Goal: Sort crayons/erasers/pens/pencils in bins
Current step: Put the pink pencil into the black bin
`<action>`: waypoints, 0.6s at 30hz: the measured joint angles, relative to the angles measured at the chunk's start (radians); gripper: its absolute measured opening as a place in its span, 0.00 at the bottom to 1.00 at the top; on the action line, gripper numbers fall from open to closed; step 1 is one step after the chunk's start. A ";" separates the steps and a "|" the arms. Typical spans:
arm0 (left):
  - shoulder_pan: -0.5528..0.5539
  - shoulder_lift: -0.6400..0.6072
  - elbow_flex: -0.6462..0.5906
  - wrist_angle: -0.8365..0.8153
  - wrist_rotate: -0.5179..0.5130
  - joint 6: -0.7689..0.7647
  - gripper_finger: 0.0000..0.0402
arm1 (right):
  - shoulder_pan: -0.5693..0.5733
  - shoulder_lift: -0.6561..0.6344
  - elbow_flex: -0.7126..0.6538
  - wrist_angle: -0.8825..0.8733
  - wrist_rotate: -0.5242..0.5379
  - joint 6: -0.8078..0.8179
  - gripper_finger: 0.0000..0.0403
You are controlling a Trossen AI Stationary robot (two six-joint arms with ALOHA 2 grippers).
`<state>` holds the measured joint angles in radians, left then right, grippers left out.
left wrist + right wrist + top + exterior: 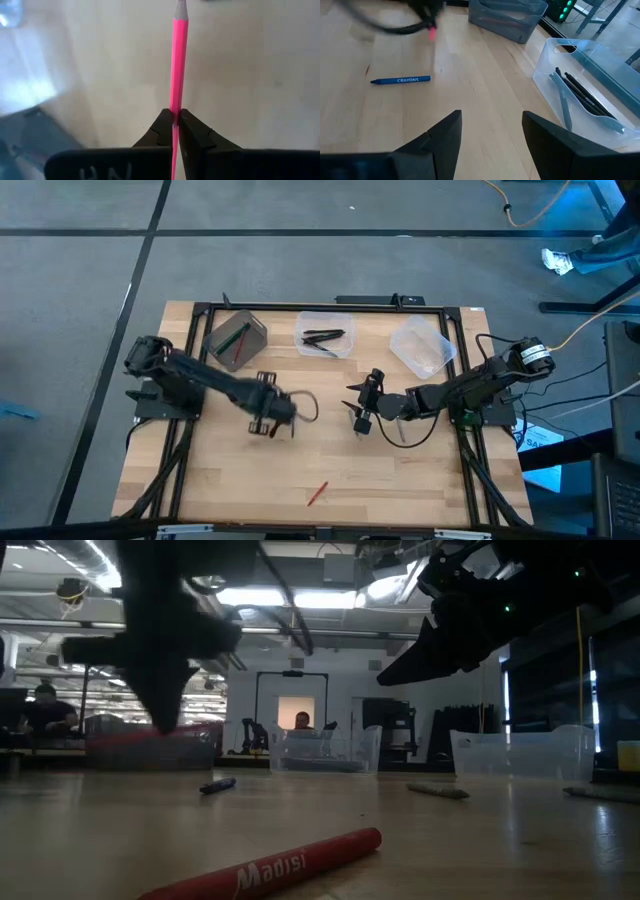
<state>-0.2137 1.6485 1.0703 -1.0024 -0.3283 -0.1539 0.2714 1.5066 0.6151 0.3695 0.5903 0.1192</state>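
Observation:
My left gripper hangs over the table's middle left, shut on a pink pencil; the right wrist view shows that pencil as a pink speck under the blurred gripper. My right gripper stands open over the table's middle right, holding nothing. A blue crayon lies flat on the wood ahead of it. A red crayon lies flat near the front edge. At the back stand the grey box, the clear squarish tub and the clear rounded tub. My left gripper pinches the pink pencil between its two fingertips, part-way along the shaft. The pencil runs across the fingers, not along them. Its long sharpened end sticks out to the side of the tips, roughly level, and appears clear of the wood.
Black pens and a grey one lie in the squarish tub; green and red sticks lie in the grey box. A grey stick lies on the wood toward the right. Bare wood spreads across the table's front half.

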 joint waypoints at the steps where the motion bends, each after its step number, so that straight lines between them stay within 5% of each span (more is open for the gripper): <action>1: 0.023 -0.007 0.014 -0.015 0.002 0.000 0.01 | 0.000 0.000 0.000 -0.001 0.000 0.000 0.53; 6: 0.157 -0.064 0.043 -0.045 -0.039 0.001 0.02 | 0.000 0.000 0.000 -0.004 -0.009 0.002 0.53; 12: 0.336 -0.181 0.043 -0.111 -0.239 0.007 0.01 | 0.000 0.000 0.000 -0.007 -0.009 0.001 0.53; 18: 0.558 -0.279 0.044 -0.032 -0.269 -0.006 0.01 | 0.000 0.000 0.000 -0.007 -0.008 0.002 0.53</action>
<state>0.3444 1.3697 1.1141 -1.0342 -0.5968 -0.1596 0.2714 1.5066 0.6151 0.3622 0.5819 0.1211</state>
